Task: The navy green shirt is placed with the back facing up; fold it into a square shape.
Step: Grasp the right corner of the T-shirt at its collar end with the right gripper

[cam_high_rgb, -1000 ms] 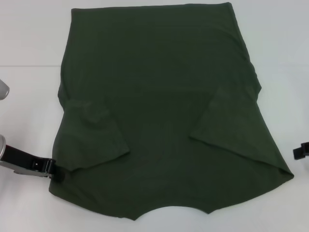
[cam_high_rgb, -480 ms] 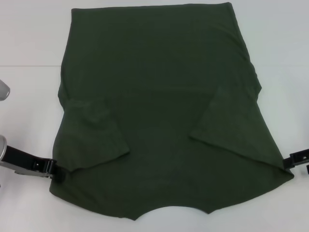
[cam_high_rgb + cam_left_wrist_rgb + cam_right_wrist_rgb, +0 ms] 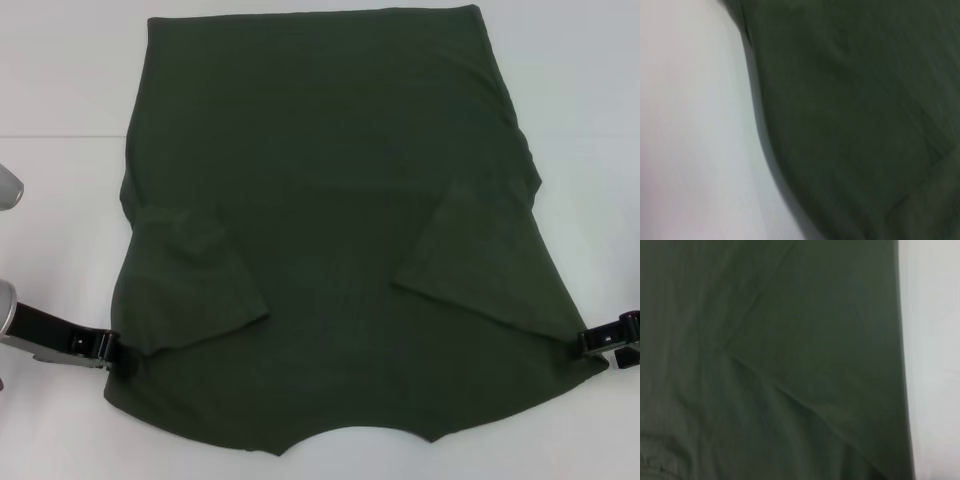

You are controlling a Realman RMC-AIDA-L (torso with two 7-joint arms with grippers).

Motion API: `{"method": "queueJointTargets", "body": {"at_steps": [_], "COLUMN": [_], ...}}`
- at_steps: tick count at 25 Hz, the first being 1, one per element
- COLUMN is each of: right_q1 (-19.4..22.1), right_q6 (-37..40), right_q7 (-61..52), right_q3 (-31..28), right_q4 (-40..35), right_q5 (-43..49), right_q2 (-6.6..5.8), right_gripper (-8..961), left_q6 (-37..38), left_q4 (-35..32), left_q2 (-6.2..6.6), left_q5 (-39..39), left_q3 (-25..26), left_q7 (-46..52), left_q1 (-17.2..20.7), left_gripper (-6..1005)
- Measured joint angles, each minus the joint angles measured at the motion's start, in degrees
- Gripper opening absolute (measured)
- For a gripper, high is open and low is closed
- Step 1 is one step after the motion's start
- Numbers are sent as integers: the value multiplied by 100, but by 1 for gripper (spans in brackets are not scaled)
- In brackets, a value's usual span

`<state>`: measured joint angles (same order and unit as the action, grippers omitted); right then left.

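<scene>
The navy green shirt [image 3: 330, 180] lies flat on the white table, collar end nearest me, with both short sleeves folded inward over its back. My left gripper [image 3: 122, 356] is at the shirt's near-left edge, touching the fabric. My right gripper [image 3: 592, 343] is at the shirt's near-right edge, against the fabric. The left wrist view shows the shirt [image 3: 865, 110] with its edge running beside bare table. The right wrist view shows the shirt [image 3: 765, 360] with a folded sleeve edge crossing it.
The white table [image 3: 60, 200] surrounds the shirt on the left, right and far sides. A grey part of the robot [image 3: 6, 187] sits at the left edge of the head view. The table also shows in the wrist views [image 3: 690, 125] [image 3: 935, 340].
My right gripper has moved in from the right edge of view to the shirt's near-right edge. The left gripper and the shirt have stayed put.
</scene>
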<state>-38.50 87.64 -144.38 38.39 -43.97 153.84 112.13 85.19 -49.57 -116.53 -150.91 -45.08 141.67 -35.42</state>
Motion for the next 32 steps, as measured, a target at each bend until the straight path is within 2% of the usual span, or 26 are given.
{"method": "queueJointTargets", "body": {"at_steps": [6, 25, 32], "right_q1": [0, -87, -136], "right_q6": [-110, -240, -248], "right_q7": [37, 75, 78], "right_q3": [25, 112, 162], "right_q4": [13, 157, 163], "right_q5": [4, 14, 3], "right_q2": [50, 78, 125], "right_gripper": [912, 912, 887], "left_q6": [4, -4, -3], "left_q4": [0, 0, 0], "left_q2": [-5, -19, -19], "left_q5": [0, 0, 0], "left_q3": [0, 0, 0], "left_q7": [0, 0, 0], "left_q1": [0, 0, 0], "left_gripper": [46, 46, 48]}}
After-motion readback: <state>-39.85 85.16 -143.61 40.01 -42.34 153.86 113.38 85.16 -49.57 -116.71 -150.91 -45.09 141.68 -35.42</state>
